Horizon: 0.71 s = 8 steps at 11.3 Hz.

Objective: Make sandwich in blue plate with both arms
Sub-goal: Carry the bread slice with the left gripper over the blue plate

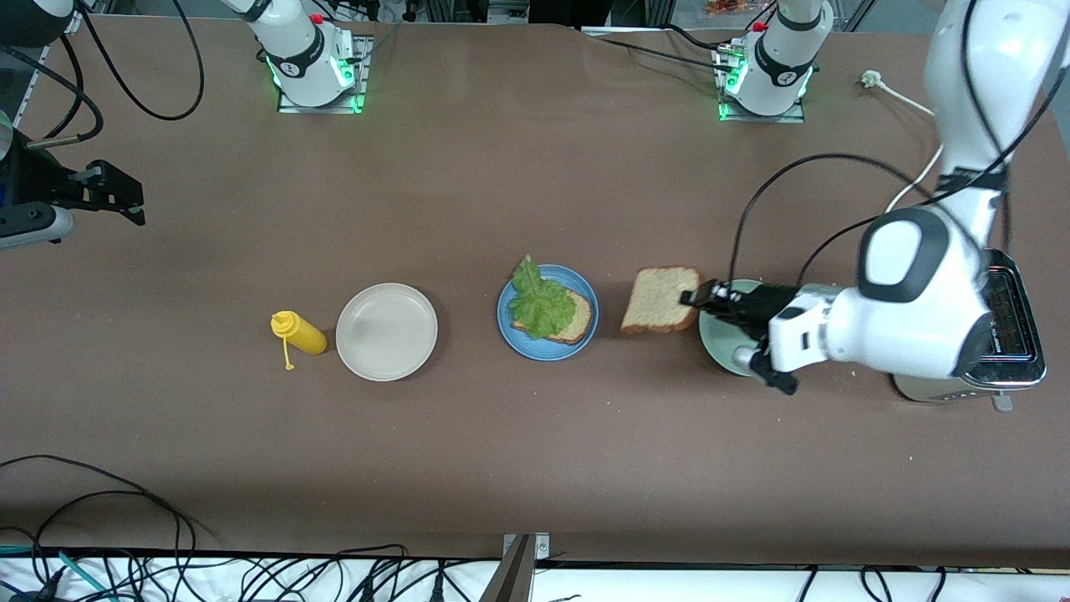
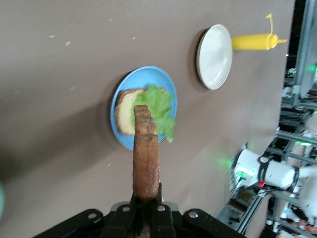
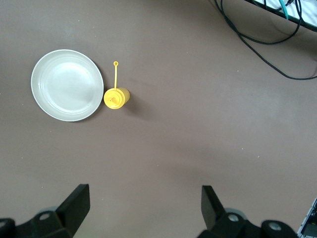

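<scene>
Front view: the left gripper point(image 1: 698, 299) pinches a bread slice point(image 1: 660, 298) by its edge; it could slip, missing the lettuce point(image 1: 542, 303) on the blue plate point(image 1: 508, 331). The right gripper point(image 3: 143, 208) waits open near the table's end.

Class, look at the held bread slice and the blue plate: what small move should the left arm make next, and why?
Probably carry it sideways until it is over the blue plate. The left end effector is shut on the bread slice, held between the green plate and the blue one, where lettuce already tops the bottom slice.
</scene>
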Available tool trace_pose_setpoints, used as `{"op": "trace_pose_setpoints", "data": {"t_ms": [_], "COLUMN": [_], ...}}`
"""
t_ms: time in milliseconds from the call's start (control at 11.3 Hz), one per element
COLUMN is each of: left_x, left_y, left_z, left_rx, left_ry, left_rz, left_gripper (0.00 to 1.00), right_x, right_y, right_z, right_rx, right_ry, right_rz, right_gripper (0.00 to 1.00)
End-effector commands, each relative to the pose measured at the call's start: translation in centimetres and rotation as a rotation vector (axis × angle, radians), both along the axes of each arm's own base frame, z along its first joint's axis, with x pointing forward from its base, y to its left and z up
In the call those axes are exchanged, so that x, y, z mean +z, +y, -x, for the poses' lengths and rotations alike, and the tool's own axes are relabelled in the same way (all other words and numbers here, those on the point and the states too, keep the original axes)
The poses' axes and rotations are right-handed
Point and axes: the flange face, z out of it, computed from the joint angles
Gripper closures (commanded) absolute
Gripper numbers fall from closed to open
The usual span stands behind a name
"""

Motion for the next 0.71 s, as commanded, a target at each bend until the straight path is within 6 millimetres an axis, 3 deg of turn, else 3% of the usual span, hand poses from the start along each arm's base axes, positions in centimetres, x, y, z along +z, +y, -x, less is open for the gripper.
{"op": "trace_pose_setpoints", "data": {"t_ms": [0, 177, 266, 354, 620], "left_x": [-5.1, -9.5, -9.8, -10.3, -14.9], "left_y": [-7.9, -10.8, -13.1, -14.0, -13.9], "left_z": [0.7, 1.0, 1.8, 2.1, 2.9], "left_rx": [-0.010, 0.038, 0.044, 0.051, 0.040], "left_ry": [0.068, 0.121, 0.151, 0.171, 0.213], "left_rz": [0.107, 0.175, 0.217, 0.237, 0.241], "left_gripper": [1.00, 1.00, 1.00, 1.00, 1.00], "right_x": [0.4, 0.4, 0.4, 0.4, 0.4], "right_y": [-0.1, -0.2, -0.2, -0.2, -0.3], "right_z": [0.0, 0.0, 0.0, 0.0, 0.0], "right_rx": [-0.008, -0.010, -0.010, -0.010, -0.010], "right_ry": [-0.005, -0.005, -0.005, -0.005, -0.004], "right_rz": [-0.024, -0.024, -0.024, -0.024, -0.024], "right_gripper": [0.00, 0.00, 0.00, 0.00, 0.00]}}
